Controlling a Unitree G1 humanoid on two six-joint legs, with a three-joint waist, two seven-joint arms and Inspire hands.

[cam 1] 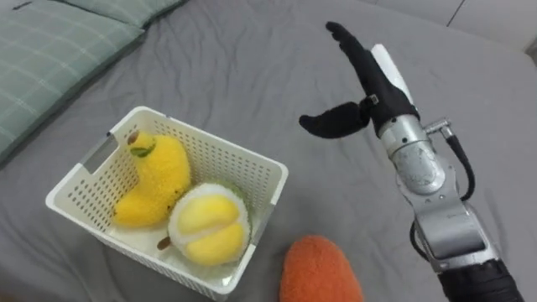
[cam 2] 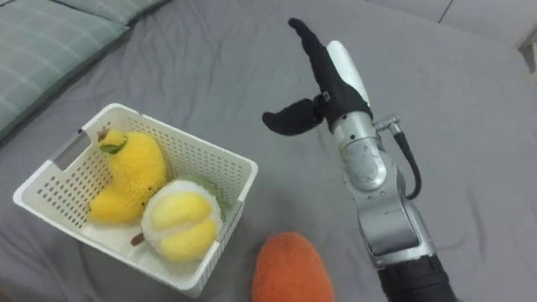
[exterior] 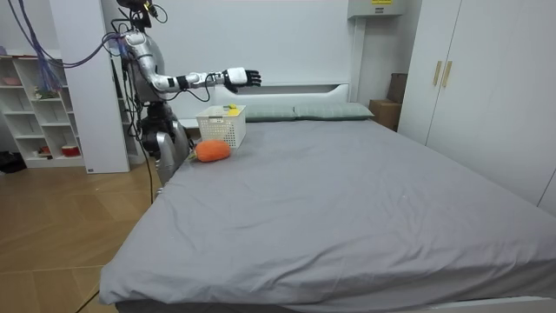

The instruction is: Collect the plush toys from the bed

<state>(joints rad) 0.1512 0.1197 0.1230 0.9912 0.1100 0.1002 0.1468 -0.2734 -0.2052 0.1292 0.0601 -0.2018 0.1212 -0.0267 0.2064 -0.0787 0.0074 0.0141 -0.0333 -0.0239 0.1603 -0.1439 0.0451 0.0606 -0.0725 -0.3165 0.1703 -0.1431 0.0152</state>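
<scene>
A white slotted basket [cam 1: 270,178] sits on the grey bed near me. It holds a yellow plush toy [cam 1: 155,176] and a round yellow-and-white plush toy [cam 1: 208,224]. An orange plush toy [cam 1: 319,268] lies on the sheet just right of the basket, at the near edge of the view. My right hand [cam 1: 365,75] hovers over the bed beyond the orange toy, open with straight fingers, the thumb spread to the left and nothing in it. The room view has me standing at the bedside by the basket [exterior: 221,126], right arm stretched out over the bed.
Green checked pillows [cam 1: 50,50] lie at the head of the bed to my left. The wide grey sheet [exterior: 347,191] stretches away to the room view's right. A white shelf [exterior: 39,104] stands behind me and wardrobes [exterior: 469,78] beyond the bed.
</scene>
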